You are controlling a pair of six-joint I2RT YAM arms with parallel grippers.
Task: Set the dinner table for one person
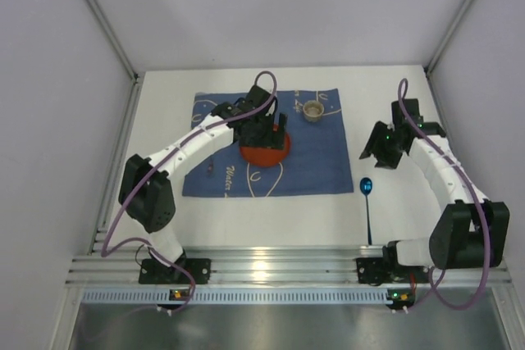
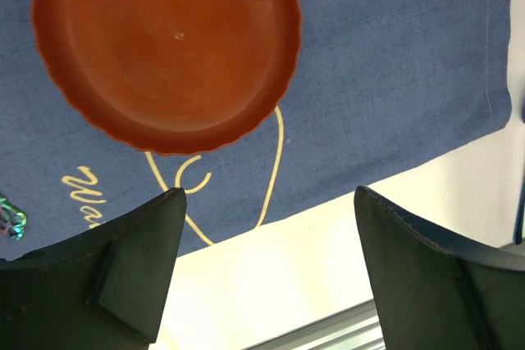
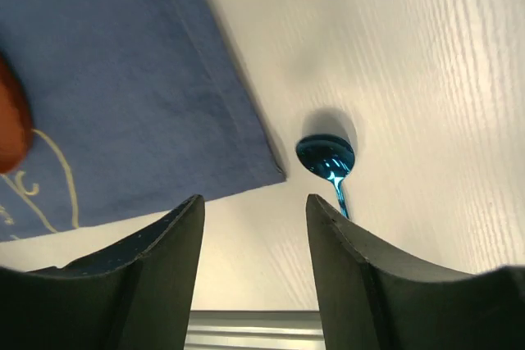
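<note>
a lab test cell: blank white walls (image 1: 246, 6), aluminium rail (image 1: 271, 268).

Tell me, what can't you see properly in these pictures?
- Top view: the left gripper covers part of the red plate.
- Top view: the small cup is too tiny to see inside.
- Right wrist view: a finger hides most of the handle of the blue spoon.
- Left wrist view: the picture's edge cuts off a shiny thing.

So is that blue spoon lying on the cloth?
No, the spoon lies on the bare white table, just beyond the corner of the blue cloth.
</note>
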